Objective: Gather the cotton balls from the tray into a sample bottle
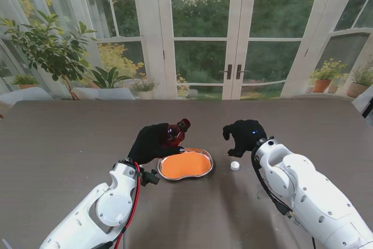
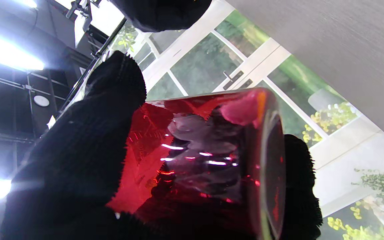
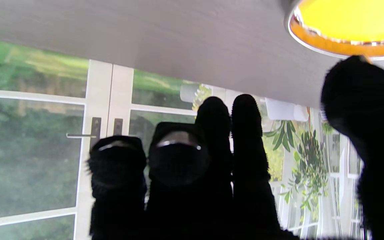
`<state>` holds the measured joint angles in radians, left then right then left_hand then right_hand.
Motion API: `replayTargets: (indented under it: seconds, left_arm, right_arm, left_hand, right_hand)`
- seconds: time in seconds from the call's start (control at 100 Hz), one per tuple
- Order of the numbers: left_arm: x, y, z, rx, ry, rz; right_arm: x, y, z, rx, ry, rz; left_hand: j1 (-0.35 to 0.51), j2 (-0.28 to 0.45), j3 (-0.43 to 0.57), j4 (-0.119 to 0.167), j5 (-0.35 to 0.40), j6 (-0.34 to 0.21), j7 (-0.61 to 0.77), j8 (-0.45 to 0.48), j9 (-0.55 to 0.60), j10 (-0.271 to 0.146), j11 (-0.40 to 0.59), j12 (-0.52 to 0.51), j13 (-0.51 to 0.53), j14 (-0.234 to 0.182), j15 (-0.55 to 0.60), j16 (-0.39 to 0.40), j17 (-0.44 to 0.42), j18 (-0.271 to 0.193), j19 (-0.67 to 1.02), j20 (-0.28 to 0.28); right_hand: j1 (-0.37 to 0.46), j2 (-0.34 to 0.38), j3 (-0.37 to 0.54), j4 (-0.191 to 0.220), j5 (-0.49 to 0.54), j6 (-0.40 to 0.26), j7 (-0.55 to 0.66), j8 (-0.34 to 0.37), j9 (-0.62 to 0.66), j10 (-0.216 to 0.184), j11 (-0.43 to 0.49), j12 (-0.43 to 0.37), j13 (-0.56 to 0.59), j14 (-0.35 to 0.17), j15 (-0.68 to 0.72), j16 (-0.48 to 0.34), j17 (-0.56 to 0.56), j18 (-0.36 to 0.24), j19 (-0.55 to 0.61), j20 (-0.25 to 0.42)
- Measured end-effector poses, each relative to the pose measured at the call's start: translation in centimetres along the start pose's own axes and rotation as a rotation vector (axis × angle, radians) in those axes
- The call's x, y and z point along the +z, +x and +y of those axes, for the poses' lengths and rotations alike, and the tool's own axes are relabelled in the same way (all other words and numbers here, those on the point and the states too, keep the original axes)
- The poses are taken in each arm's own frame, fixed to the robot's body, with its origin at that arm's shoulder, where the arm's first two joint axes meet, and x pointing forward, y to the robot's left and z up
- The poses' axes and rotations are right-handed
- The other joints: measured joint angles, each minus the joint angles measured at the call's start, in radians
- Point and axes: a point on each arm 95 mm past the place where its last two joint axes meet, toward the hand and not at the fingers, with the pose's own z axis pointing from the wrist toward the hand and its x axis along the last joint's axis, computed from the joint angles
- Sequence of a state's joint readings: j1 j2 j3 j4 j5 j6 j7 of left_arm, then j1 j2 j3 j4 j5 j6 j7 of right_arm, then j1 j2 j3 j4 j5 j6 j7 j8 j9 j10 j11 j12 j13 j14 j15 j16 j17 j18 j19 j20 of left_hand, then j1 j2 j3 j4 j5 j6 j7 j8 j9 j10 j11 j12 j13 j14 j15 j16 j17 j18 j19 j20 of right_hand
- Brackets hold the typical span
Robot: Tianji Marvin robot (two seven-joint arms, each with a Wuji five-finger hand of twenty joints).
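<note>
Gripping the translucent red sample bottle (image 1: 175, 133) tilted just beyond the orange-lined steel tray (image 1: 185, 164), the black-gloved left hand (image 1: 150, 142) apparently readied it for loading. The right hand (image 1: 245, 135) hovered spread, holding nothing; no cotton balls showed.

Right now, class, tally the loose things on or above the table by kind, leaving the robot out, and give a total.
Bottle, red, in the left hand: 1
Tray, orange inside: 1
Cap, white: 1
Cotton balls: none I can make out
Total: 3
</note>
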<state>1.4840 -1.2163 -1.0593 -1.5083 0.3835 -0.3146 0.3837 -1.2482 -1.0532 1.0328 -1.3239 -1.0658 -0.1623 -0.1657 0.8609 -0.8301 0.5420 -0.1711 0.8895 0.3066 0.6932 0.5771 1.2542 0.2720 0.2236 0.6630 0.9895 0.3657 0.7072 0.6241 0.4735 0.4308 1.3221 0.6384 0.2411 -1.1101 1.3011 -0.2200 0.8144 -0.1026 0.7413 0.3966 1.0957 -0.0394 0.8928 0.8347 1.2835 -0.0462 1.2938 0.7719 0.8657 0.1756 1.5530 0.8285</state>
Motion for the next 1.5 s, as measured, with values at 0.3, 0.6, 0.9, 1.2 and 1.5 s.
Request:
replayTargets:
  seconds: [0.3,0.6,0.9,1.2,1.5]
  left_arm:
    - [-0.2,0.1,0.1,0.000,-0.004,-0.005]
    - [-0.2,0.2,0.2,-0.003,-0.013,-0.005]
    - [-0.2,0.2,0.2,-0.002,-0.014,-0.004]
    - [-0.2,0.2,0.3,-0.005,-0.015,-0.003]
    - [-0.2,0.3,0.3,-0.006,-0.015,-0.002]
  right_arm:
    - [0.0,-0.2,-1.9,-0.045,0.063,0.015]
    - [0.0,-0.6,-4.1,-0.085,0.105,0.011]
    - [0.0,-0.8,-5.6,-0.109,0.147,-0.002]
    - [0.1,-0.9,-6.4,-0.128,0.174,-0.006]
    - [0.2,-1.0,-6.7,-0.144,0.182,-0.010]
  left_hand:
    - [0.000,0.000,0.000,0.000,0.000,0.000,0.000,0.000,0.000,0.000,0.000,0.000,0.000,0.000,0.000,0.000,0.000,0.000,0.000,0.000]
    - [0.000,0.000,0.000,0.000,0.000,0.000,0.000,0.000,0.000,0.000,0.000,0.000,0.000,0.000,0.000,-0.002,-0.001,0.000,0.000,0.000]
    - [0.000,0.000,0.000,0.000,0.000,0.000,0.000,0.000,0.000,0.000,0.000,0.000,0.000,0.000,0.000,-0.011,-0.007,0.000,0.000,0.000]
    - [0.000,0.000,0.000,0.000,0.000,0.000,0.000,0.000,0.000,0.000,0.000,0.000,0.000,0.000,0.000,-0.011,-0.009,0.000,0.000,0.000]
    - [0.000,0.000,0.000,0.000,0.000,0.000,0.000,0.000,0.000,0.000,0.000,0.000,0.000,0.000,0.000,-0.012,-0.009,0.000,0.000,0.000]
  right_hand:
    - [0.000,-0.024,0.010,0.000,0.008,-0.012,0.006,0.000,0.000,-0.002,0.021,0.014,0.000,-0.007,0.040,0.014,0.015,-0.001,0.000,0.000]
    - [-0.015,-0.025,0.021,0.000,0.020,-0.012,0.006,0.000,0.014,-0.005,0.022,0.024,0.000,-0.019,0.061,0.023,0.028,-0.001,0.001,0.000]
    - [-0.025,-0.025,0.021,0.000,0.027,-0.012,0.006,0.000,0.014,-0.006,0.023,0.024,0.000,-0.019,0.070,0.024,0.029,-0.001,0.003,0.000]
    - [-0.026,-0.011,0.021,0.000,0.027,0.001,0.006,0.000,0.023,-0.006,0.023,0.024,0.000,-0.019,0.073,0.024,0.032,-0.002,0.007,0.000]
    - [-0.026,-0.011,0.021,0.000,0.028,0.009,0.006,0.000,0.035,-0.007,0.023,0.024,0.000,-0.019,0.084,0.033,0.040,-0.002,0.008,0.000]
